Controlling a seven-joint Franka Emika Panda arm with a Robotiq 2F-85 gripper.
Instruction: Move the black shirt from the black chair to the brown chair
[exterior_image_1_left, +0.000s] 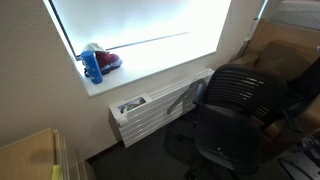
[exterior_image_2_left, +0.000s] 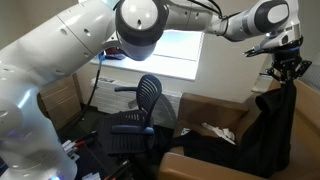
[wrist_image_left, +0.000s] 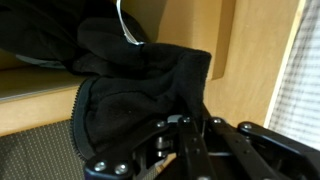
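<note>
Window-lit office: hand (exterior_image_2_left: 283, 68) pinches black shirt (exterior_image_2_left: 272, 125) (fingertips buried in cloth) over brown chair (exterior_image_2_left: 205, 105).

No readable text, labels, brands or numbers anywhere in these views.

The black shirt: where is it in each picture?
An exterior view: the black shirt hangs at the right, from the gripper, by the brown chair.
An exterior view: not clearly seen; the right edge by the black chair is too dark.
Wrist view: it fills the upper middle, bunched above the gripper.
Shared landmark: the black chair, in both exterior views.
</note>
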